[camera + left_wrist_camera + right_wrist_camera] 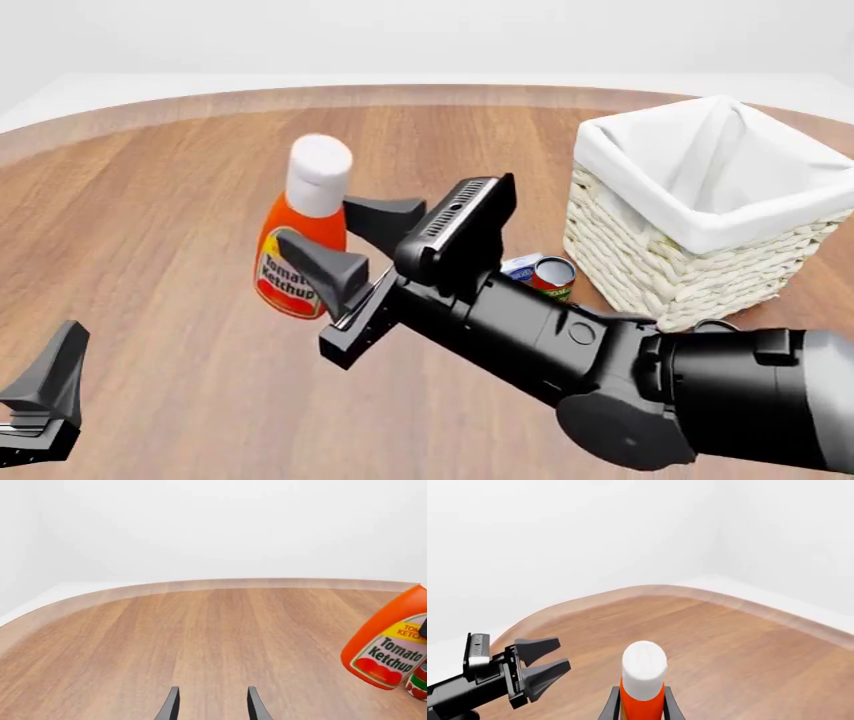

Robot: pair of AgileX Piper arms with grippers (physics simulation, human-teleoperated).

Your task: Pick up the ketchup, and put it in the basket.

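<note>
The ketchup (304, 235) is an orange-red bottle with a white cap, leaning over left of the table's middle. My right gripper (320, 230) is shut on its body, one finger on each side. In the right wrist view the white cap of the ketchup (644, 667) rises between the fingers of the right gripper (640, 706). The left wrist view shows the ketchup (390, 642) tilted, label facing me. The basket (627, 150), cream wicker with a white liner, stands at the right. My left gripper (47, 390) is open and empty near the front left corner, far from the bottle; it also shows as the left gripper (213, 702).
A small red can (553, 275) and a small blue-and-white box (523, 266) lie close to the basket's near left corner, behind my right arm (601, 350). The red can (419, 682) peeks out beside the bottle. My left gripper (537, 667) shows open in the right wrist view.
</note>
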